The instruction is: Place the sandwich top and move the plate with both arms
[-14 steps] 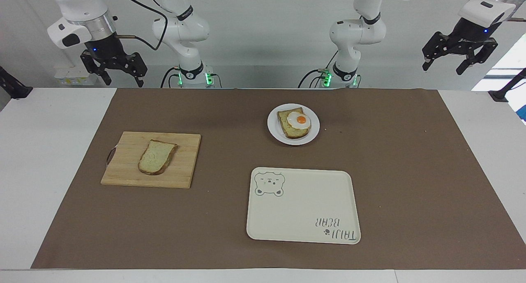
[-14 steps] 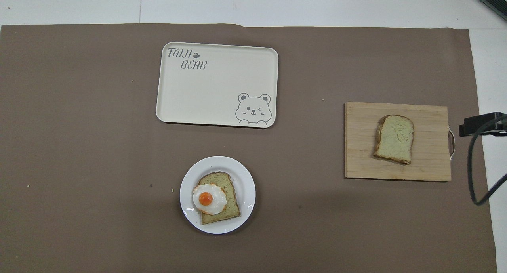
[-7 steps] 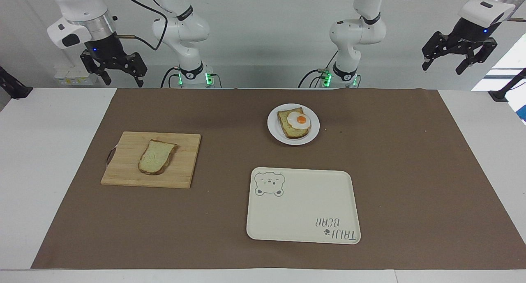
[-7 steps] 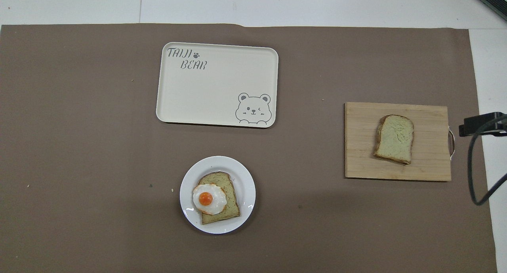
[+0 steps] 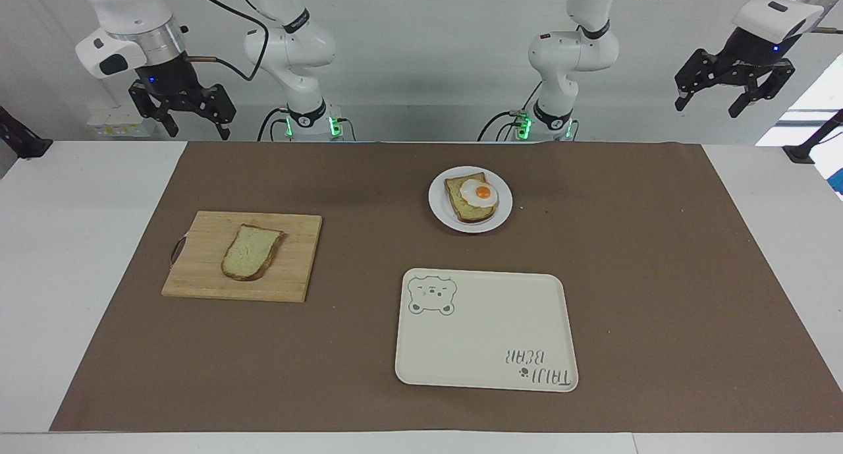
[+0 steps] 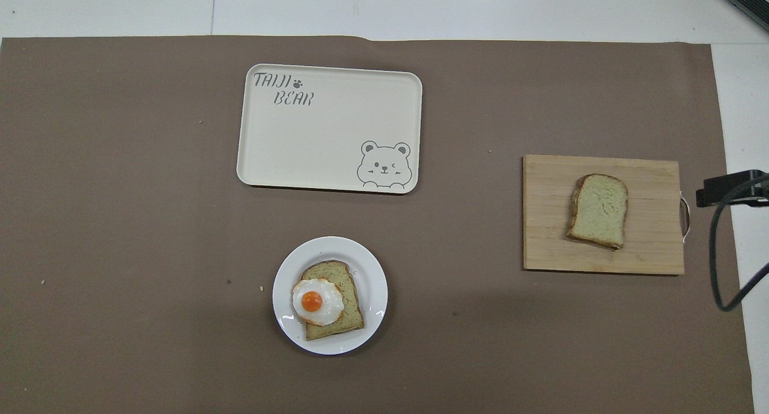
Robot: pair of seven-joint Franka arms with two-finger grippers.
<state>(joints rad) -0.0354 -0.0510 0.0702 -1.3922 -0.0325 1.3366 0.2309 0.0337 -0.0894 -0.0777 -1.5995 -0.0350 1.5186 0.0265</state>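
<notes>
The sandwich top (image 5: 252, 251) is a plain bread slice lying flat on a wooden cutting board (image 5: 296, 269) toward the right arm's end of the table; it also shows in the overhead view (image 6: 598, 211). The small white plate (image 5: 440, 210) holds a bread slice topped with a fried egg (image 5: 475, 194) and sits nearer to the robots than the tray; the overhead view shows the plate (image 6: 372, 270) too. My right gripper (image 5: 189, 121) hangs open and empty, high over the table's robot-side edge. My left gripper (image 5: 714, 101) hangs open and empty, high at the left arm's end.
A cream rectangular tray (image 5: 487, 329) with a bear drawing lies farther from the robots than the plate. A brown mat (image 5: 658, 276) covers most of the table. A black part with a cable (image 6: 730, 188) shows beside the cutting board (image 6: 544, 246).
My left gripper has stayed almost still. Nothing on the table has moved.
</notes>
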